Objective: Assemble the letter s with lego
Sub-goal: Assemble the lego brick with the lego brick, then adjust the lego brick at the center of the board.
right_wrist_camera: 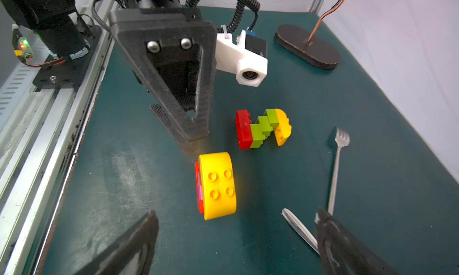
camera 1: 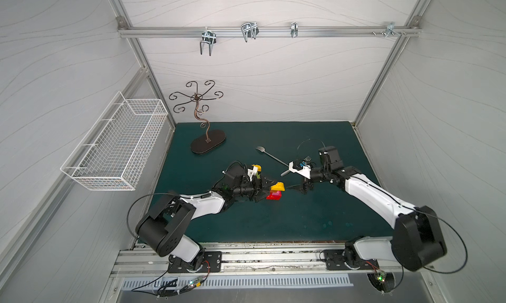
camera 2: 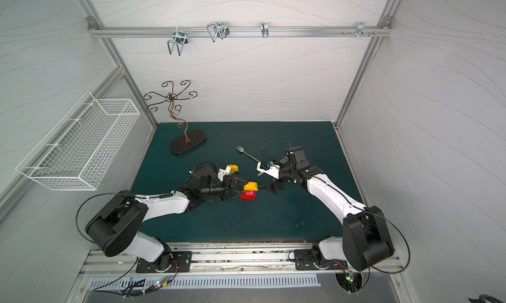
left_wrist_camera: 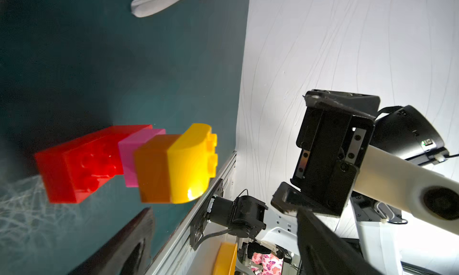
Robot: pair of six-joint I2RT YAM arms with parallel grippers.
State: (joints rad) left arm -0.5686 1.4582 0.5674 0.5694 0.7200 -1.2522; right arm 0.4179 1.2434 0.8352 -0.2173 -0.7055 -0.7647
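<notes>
Two brick piles are seen in a top view: the yellow-capped pile (camera 1: 277, 191) central on the mat (camera 1: 315, 219), the green pile (camera 1: 257, 167) at its ten o'clock; the left claw (camera 1: 270, 190) is spread, empty. Left wrist: red, pink, orange, yellow (in order). Right wrist: the right claw (right_wrist_camera: 237, 211) is splayed, empty.

Brightly and evenly lit, with soft shadows on the mat (camera 1: 273, 222). Sharp in both top views, yet bowed toward the corners around the mat. In the left wrist view, blurred at the red brick (left_wrist_camera: 74, 167) on the mat, overexposed with glare on the yellow brick (left_wrist_camera: 191, 162).
</notes>
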